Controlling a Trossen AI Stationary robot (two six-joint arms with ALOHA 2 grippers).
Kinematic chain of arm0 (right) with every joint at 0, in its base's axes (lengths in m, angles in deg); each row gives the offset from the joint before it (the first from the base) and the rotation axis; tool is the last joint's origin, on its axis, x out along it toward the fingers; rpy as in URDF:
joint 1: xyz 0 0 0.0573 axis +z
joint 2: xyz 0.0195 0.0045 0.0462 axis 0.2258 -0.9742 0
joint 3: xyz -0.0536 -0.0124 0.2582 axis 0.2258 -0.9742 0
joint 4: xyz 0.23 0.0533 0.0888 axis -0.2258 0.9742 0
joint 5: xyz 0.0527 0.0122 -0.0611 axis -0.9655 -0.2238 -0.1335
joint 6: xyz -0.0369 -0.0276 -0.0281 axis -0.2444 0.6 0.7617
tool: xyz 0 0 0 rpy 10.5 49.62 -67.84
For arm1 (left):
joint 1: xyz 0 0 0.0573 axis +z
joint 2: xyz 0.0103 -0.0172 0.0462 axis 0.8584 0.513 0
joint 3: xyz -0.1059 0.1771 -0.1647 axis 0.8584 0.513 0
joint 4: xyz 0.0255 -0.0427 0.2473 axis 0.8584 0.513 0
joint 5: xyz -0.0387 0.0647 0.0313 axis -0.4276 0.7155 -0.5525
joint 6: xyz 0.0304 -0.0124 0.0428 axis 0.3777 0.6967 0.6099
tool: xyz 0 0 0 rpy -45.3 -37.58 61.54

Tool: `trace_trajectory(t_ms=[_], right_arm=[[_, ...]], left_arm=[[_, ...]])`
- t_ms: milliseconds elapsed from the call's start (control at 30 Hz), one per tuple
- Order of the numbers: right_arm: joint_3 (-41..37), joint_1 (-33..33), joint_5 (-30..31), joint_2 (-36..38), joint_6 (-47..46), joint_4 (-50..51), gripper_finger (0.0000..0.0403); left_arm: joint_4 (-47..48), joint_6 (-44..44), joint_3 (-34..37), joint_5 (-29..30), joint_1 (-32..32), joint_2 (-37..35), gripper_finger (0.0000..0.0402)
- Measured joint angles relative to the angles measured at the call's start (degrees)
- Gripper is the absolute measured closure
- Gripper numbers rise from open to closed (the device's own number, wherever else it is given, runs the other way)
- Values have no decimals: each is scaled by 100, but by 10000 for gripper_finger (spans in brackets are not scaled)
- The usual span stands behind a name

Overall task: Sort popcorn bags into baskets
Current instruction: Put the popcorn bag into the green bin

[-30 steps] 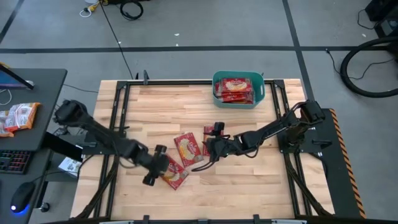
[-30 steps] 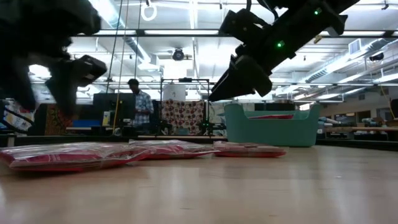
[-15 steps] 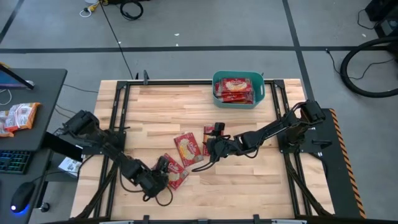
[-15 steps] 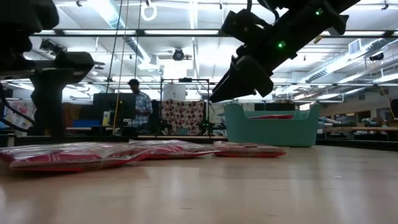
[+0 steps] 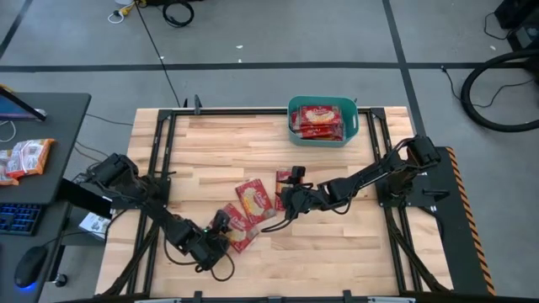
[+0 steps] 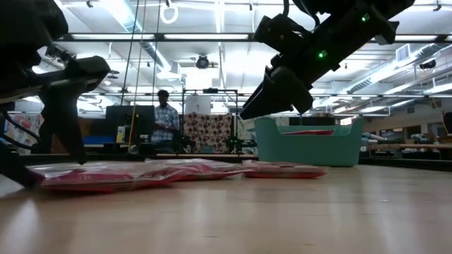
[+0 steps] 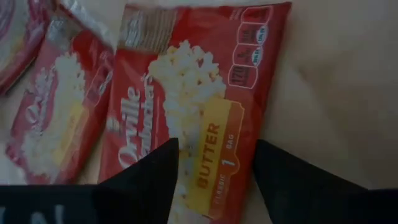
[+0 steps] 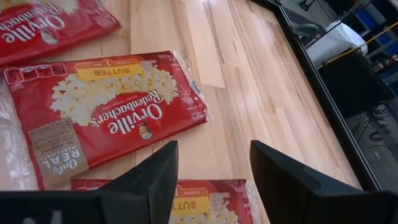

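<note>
Three red popcorn bags lie flat mid-table: one (image 5: 254,200), one nearer the near edge (image 5: 238,229), one (image 5: 280,187) partly under my right gripper. The teal basket (image 5: 351,126) stands at the far edge with red bags (image 5: 318,118) inside. My left gripper (image 5: 216,236) is open and down at table height at the near bag's end (image 7: 211,134). One finger (image 7: 149,180) is over the bag, the other (image 7: 286,183) beside its edge. My right gripper (image 5: 287,199) is open and hovers above the bags (image 8: 106,112). My left gripper comes slanting down at the butter-label end of the near bag (image 7: 214,155), which lies flat on the table. Whether its fingers touch the bag, I cannot tell.
Black frame rails (image 5: 160,151) run along the table's sides. A desk to the left carries an orange-and-white packet (image 5: 24,158), a keyboard and a mouse. Bare wood lies right of the bags (image 5: 354,236). A person (image 6: 166,120) stands far behind the table.
My left arm has swung toward the near edge and its gripper has dropped from well above the table to table height at the near bag's end. The right arm has kept still.
</note>
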State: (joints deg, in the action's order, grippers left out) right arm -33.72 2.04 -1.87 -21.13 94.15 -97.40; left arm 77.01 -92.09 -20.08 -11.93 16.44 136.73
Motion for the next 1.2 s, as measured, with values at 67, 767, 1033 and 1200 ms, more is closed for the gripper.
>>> trace_trajectory(t_ms=[67,767,1033,1200], right_arm=[[0,0,0,0,0,-5,199],[0,378,-317,0,629,-915,199],[2,524,-1231,-9,812,-1749,193],[2,473,-1282,-13,797,-1808,175]], left_arm=[[48,92,6,46,8,3,215],[558,-540,34,-1150,709,-1162,396],[609,-969,32,-1775,1646,-2086,398],[447,-1170,30,-1909,2004,-2195,398]])
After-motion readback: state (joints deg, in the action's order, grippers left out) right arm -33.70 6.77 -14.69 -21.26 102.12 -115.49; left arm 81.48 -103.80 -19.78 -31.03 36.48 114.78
